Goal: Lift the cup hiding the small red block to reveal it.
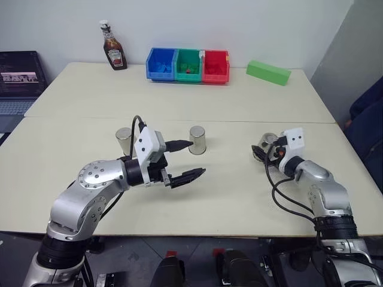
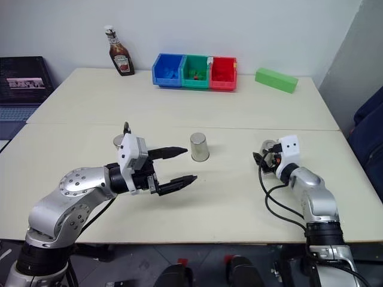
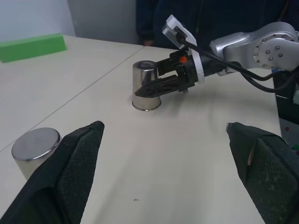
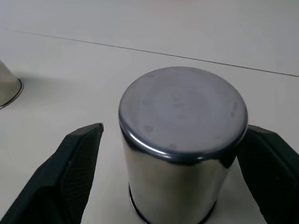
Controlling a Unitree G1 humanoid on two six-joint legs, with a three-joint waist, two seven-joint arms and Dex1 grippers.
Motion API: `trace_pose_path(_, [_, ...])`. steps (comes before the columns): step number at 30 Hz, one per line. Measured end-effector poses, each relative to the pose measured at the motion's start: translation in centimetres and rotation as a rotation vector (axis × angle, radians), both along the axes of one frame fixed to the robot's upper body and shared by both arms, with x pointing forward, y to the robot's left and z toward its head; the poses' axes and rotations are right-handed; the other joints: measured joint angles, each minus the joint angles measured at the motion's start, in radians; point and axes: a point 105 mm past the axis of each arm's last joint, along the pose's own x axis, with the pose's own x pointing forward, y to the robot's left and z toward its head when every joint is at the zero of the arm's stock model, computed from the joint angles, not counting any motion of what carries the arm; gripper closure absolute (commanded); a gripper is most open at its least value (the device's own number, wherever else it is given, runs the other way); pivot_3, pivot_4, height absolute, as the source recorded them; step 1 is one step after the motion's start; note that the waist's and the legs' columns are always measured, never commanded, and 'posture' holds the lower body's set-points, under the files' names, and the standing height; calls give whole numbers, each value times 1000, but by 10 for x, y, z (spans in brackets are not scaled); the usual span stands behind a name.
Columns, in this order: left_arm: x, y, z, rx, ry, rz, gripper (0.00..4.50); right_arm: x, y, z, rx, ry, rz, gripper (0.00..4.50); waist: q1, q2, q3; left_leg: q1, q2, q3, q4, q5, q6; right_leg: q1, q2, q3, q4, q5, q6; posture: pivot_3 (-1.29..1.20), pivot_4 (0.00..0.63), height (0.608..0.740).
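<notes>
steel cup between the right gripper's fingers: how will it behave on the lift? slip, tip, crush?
The steel cup looks rigid, so crushing seems unlikely. Its polished, slightly tapered wall may slide against the right gripper. It stands upside down on its wider rim, so it probably won't tip, and looks light for its size.

The table (image 1: 239,203) consists of two cream tops joined along a seam. At the far edge, from left to right: an upright ketchup bottle (image 1: 114,48) with a white cap; a row of three adjoining storage bins, blue (image 1: 160,63), green (image 1: 189,64) and red (image 1: 215,66); and a green rectangular block (image 1: 268,72), lying flat. An open laptop (image 1: 21,78) sits beyond the table's left edge
</notes>
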Motion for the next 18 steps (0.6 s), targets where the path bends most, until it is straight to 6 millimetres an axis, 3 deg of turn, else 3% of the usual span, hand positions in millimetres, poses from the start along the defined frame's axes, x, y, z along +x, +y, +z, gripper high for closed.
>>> trace_pose_path(5, [0, 1, -1, 8, 0, 5, 0, 1, -1, -1, 1, -13, -1, 1841, 0, 0, 0, 0, 0, 0, 0, 0, 0, 0, 0, 0, 0, 0, 0, 0, 150, 740])
trace_pose_path(11, [-1, 2, -4, 15, 6, 2, 0, 1, 0, 8, -9, -31, 19, 1846, 0, 1, 0, 0, 0, 0, 0, 0, 0, 0, 0, 0, 1, 0, 0, 0, 150, 740])
trace_pose_path(18, [-3, 3, -9, 15, 28, 5, 0, -15, -11, 64, -58, -132, -16, 1846, 1, 1, 1, -1, 0, -1, 0, 0, 0, -1, 0, -1, 0, 0, 0, 0, 150, 740])
